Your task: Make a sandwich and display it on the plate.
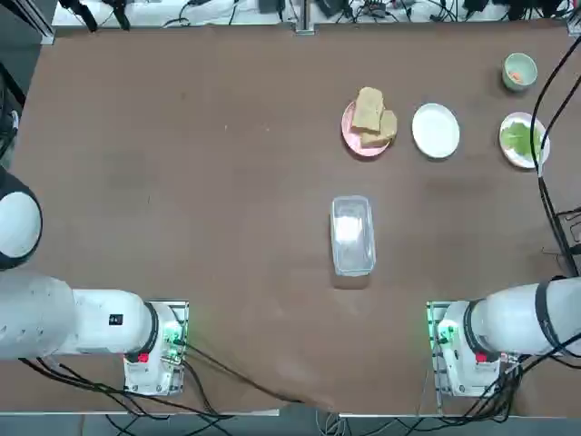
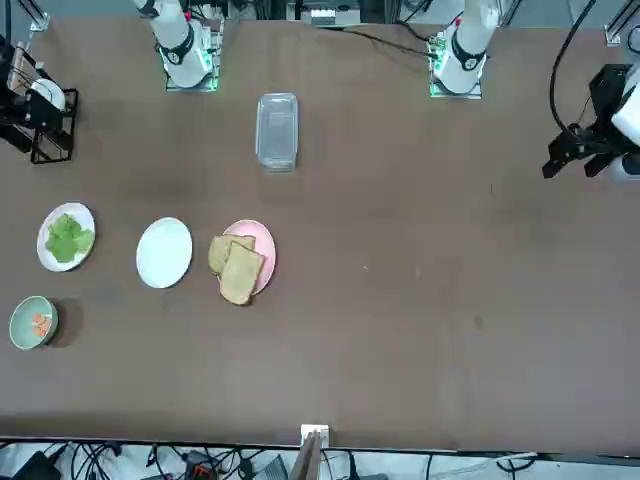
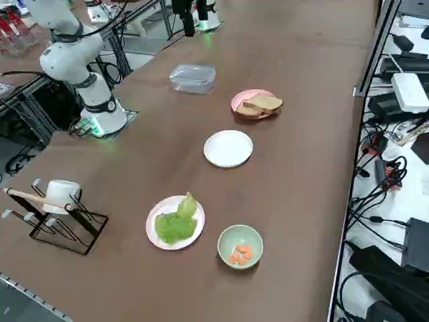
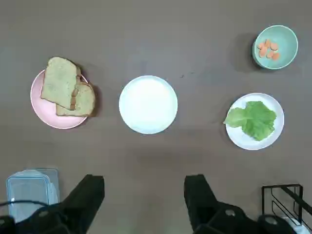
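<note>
No stacked sandwich is in view. Two tan bread slices (image 1: 372,116) (image 4: 66,87) lie overlapping on a pink plate (image 4: 39,114). A green lettuce leaf (image 1: 517,139) (image 4: 256,119) rests on a separate white plate (image 4: 239,139) near the table's right edge. Between them sits the plain white plate (image 1: 436,131) (image 2: 164,253) (image 3: 228,148) (image 4: 148,104), bare. My right gripper (image 4: 144,187) shows in the wrist view. It hangs open high above the table, on my side of the white plate, with nothing between its fingers.
A pale green bowl (image 1: 519,72) (image 4: 275,47) with orange pieces stands beyond the lettuce plate. A clear lidded container (image 1: 352,234) (image 3: 193,77) lies mid-table, nearer the arms. A black wire rack (image 2: 40,110) (image 3: 60,215) stands at the table's right edge.
</note>
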You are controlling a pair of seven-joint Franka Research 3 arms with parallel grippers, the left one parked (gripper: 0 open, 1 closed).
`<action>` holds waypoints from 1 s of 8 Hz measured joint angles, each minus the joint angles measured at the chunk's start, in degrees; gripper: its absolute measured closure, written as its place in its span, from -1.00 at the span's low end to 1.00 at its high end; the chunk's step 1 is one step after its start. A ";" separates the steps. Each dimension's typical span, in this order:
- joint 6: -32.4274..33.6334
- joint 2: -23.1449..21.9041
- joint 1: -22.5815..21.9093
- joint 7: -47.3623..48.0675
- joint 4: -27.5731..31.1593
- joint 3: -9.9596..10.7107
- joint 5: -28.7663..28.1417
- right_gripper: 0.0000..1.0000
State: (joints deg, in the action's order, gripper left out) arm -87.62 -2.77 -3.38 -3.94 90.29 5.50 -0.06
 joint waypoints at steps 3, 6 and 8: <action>-0.01 0.06 -0.18 0.00 -0.01 -0.08 -0.01 -1.00; -3.05 1.72 -0.62 0.00 -0.18 -0.31 -1.37 -1.00; -7.53 5.07 -0.69 0.00 -0.25 -0.42 -5.01 -1.00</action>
State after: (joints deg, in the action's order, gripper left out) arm -95.15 2.30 -4.07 -3.94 90.04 5.08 -5.07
